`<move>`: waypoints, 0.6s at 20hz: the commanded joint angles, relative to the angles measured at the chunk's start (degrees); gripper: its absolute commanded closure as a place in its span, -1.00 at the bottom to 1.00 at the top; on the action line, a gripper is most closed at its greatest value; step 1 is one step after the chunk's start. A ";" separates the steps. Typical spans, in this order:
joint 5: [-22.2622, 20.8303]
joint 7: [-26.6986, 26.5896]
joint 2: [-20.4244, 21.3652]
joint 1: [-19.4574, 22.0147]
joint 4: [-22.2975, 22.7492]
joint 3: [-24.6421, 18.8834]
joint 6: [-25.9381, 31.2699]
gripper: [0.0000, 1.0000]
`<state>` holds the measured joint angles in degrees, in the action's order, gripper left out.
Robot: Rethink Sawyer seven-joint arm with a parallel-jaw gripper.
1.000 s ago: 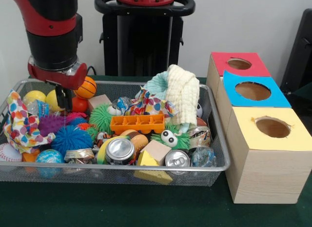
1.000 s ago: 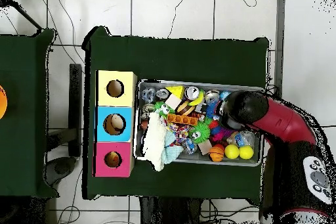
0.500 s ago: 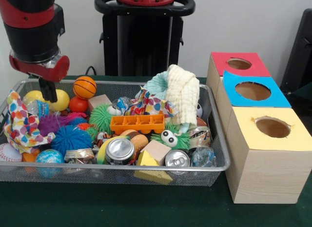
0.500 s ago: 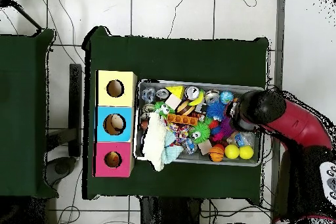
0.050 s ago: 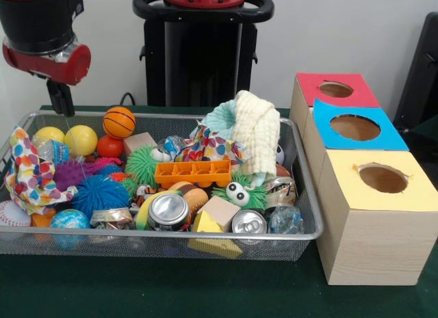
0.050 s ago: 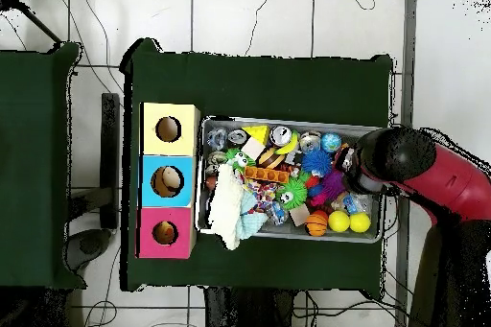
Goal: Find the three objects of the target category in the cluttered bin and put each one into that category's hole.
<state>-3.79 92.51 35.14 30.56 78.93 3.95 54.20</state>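
Note:
My gripper [image 5: 63,101] hangs above the far left corner of the wire bin [image 5: 171,234], clear of the clutter, with a thin strand stretched from its fingertips down to the purple spiky ball. Below it lie two yellow balls [image 5: 81,140], a small basketball [image 5: 119,122] and a red ball [image 5: 109,146]. Spiky blue [image 5: 100,193] and purple [image 5: 71,173] balls, a baseball [image 5: 12,213], two cans [image 5: 168,210], wooden blocks [image 5: 220,211] and a cream knit cloth [image 5: 257,130] fill the rest. In the overhead view the red arm [image 6: 422,175] covers the bin's right end [image 6: 382,232].
Three wooden boxes with round holes stand beside the bin: red-topped [image 5: 311,85], blue-topped [image 5: 328,130] and yellow-topped [image 5: 349,188]. From above they line the bin's left side [image 6: 149,181]. A patterned cloth [image 5: 27,171] drapes over the bin's left end.
The gripper has risen out of the bin and drifted left, from among the balls to above the rim. The objects in the bin lie as before.

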 commanded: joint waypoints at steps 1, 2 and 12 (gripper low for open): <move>-2.17 -2.89 4.07 -1.14 2.15 -3.49 7.10 1.00; -2.16 -2.57 4.59 -1.40 2.29 -3.30 7.57 1.00; -2.21 -0.69 9.21 -3.58 2.26 -1.62 12.81 1.00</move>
<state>-3.81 92.51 41.31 28.07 78.96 3.98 57.57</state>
